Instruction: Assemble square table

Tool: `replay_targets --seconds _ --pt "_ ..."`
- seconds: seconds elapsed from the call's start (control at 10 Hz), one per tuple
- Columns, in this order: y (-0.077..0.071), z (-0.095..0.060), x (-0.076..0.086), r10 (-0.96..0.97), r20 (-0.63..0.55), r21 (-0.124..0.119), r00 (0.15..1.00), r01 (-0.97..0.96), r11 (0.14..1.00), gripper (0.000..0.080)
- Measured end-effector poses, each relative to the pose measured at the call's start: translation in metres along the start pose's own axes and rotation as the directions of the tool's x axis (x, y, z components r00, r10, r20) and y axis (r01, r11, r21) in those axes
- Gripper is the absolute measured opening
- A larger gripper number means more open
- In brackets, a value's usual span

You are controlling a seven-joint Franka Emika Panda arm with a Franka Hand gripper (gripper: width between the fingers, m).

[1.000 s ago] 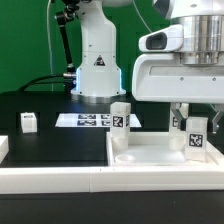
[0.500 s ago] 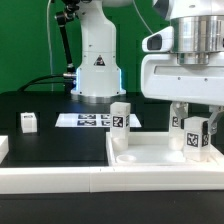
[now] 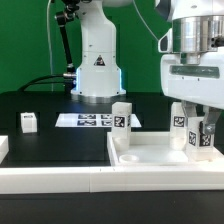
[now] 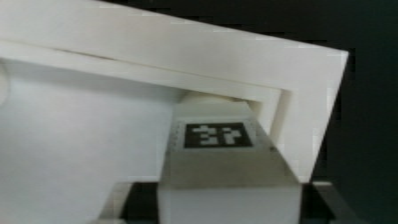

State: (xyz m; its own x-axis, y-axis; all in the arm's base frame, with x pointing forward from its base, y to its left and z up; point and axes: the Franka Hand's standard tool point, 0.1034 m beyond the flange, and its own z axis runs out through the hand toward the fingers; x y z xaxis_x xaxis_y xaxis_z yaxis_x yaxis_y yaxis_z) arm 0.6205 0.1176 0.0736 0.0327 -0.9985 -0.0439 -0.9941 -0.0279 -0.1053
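We are looking at the arm's two-finger gripper [image 3: 196,128] hanging at the right of the exterior view, its jaws clenching a short white blocky plastic leg [image 3: 197,140] from both sides. The leg is standing roughly upright, its black-and-white square tag facing the camera. It is sitting over the near right corner of the white plastic square slab with a raised rim [image 3: 158,151], which is lying flat on the black counter [image 3: 40,105] in the lower right of the frame. We cannot tell whether the leg's foot is touching the slab. In the wrist view the same leg [image 4: 222,175] is showing a tag on its upper face and is sitting just inside the corner of the slab's rim [image 4: 178,50], close to both walls. A second white tagged leg [image 3: 121,117] is standing upright at the slab's far left corner, well apart from the gripper. A third small white tagged block [image 3: 28,122] is resting alone on the counter at the exterior view's left. Between them, the marker board [image 3: 85,120] is lying flat in front of the arm's white base [image 3: 97,65]. A long white border bar [image 3: 50,181] is running along the bottom of the frame, just in front of the slab.
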Motion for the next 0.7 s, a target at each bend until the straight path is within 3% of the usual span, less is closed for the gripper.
replay_targets --seconds 0.4,0.7 --pt "0.0 0.0 0.0022 0.284 0.011 -0.005 0.959 -0.284 0.959 0.029" --pt "-0.0005 -0.0003 0.0096 0.367 0.003 -0.006 0.93 -0.367 0.93 0.029"
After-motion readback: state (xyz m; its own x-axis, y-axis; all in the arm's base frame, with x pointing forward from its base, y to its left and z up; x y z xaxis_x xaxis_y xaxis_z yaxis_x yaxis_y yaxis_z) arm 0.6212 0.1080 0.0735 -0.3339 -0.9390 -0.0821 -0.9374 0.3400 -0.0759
